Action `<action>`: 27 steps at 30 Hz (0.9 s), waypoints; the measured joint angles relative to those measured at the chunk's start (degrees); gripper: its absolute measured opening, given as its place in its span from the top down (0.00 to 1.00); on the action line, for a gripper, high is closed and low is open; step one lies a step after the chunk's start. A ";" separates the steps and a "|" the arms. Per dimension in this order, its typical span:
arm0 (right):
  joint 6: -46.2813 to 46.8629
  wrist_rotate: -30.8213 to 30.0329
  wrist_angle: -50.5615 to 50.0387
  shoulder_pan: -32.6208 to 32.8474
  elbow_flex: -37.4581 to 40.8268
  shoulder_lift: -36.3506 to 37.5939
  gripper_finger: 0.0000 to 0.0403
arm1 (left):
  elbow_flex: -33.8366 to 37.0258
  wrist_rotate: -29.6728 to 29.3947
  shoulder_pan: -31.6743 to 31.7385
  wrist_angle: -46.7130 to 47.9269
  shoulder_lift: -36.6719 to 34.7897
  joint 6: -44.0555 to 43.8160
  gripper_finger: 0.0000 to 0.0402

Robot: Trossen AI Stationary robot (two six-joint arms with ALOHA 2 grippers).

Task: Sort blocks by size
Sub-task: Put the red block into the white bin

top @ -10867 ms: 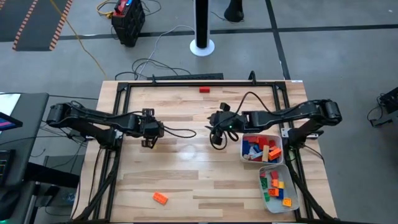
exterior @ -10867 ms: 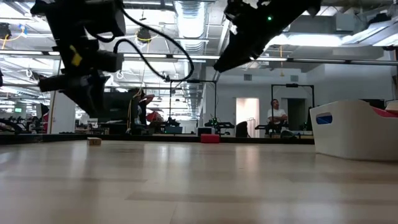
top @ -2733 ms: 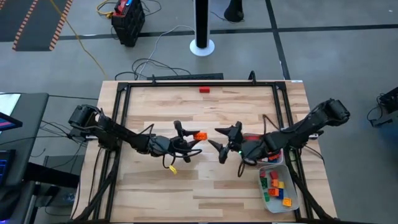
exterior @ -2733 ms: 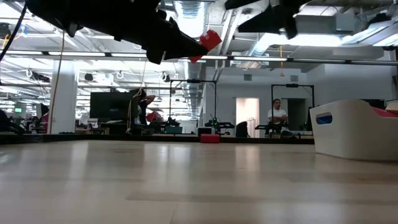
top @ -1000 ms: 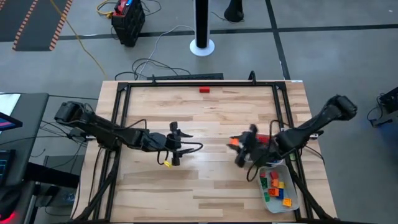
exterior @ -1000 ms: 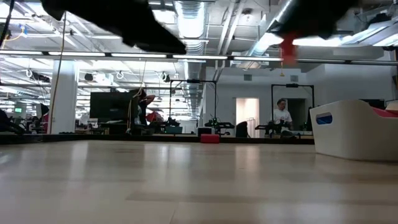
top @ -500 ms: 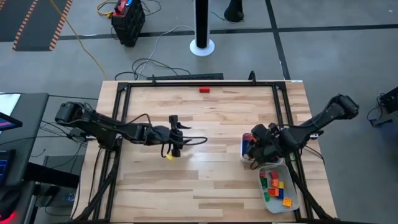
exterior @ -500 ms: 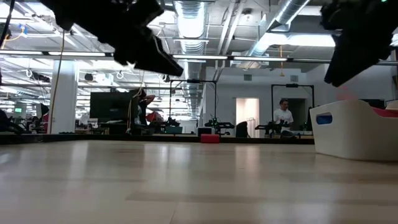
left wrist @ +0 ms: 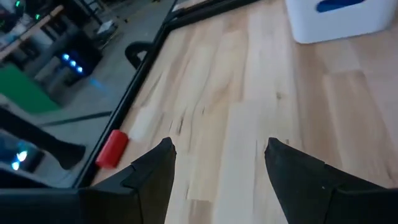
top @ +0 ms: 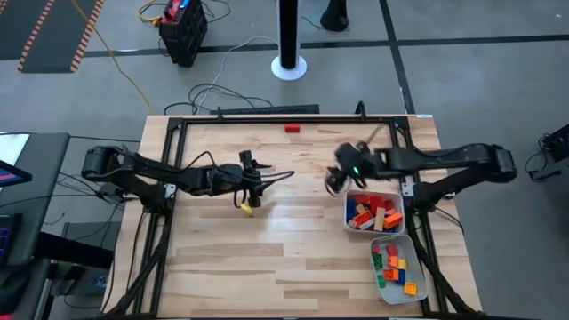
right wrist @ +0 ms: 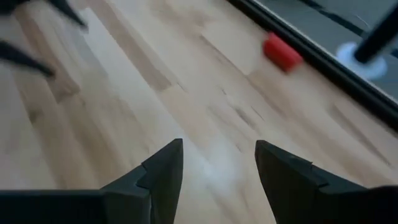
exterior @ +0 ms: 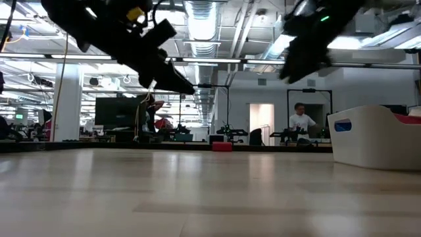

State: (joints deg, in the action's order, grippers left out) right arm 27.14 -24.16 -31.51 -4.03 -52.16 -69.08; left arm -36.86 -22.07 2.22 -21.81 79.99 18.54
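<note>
Right pincer: (top: 336,180) hanging above the counter (top: 293,258) just off the far corner of the nearer-to-centre tray (top: 348,211), fingers spread with nothing between them. In its wrist view it's aimed toward the far edge, where the lone red block (right wrist: 282,51) sits, so my guess is that one's the next target.

Left pincer: (top: 250,182) parked over the middle-left of the counter, fingers apart and empty too. Looks like it's just waiting.

Red block: lying flat by the far rail of the counter (top: 292,128), well away from both trays. Seems to be the last loose one up there.

Tray with big blocks: mostly oblong pieces in red, orange and blue (top: 373,213), heaped loosely.

Tray with small blocks: (top: 420,284) closer to the front edge, right beside the first tray, holding the little squarish ones in green, orange, red and yellow (top: 396,264). Two trays side by side makes sense, one size per tray within the right arm's reach.

Progress: nearly done I'd say, pretty much everything's binned.

Background: a person (exterior: 302,122) standing far off in the room, nowhere near the rig.
</note>
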 joint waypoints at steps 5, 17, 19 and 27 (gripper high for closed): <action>-10.66 9.85 15.19 -8.83 -0.10 -8.94 0.43 | 3.59 2.48 0.89 -8.69 2.46 -1.48 0.42; -27.35 18.11 10.29 -17.63 -22.12 -34.66 0.43 | 3.52 8.53 1.03 -12.16 3.38 3.12 0.48; -31.48 19.14 8.22 -18.82 -26.93 -38.30 0.43 | 3.52 8.49 1.07 -11.77 3.38 3.28 0.48; -41.77 23.00 2.29 -24.76 -39.30 -48.91 0.43 | 3.52 7.89 1.04 -3.80 3.38 -1.03 0.48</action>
State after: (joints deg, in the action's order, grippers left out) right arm -14.63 -1.16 -29.22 -28.79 -91.47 -117.99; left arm -33.34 -14.18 3.27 -25.61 83.37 17.51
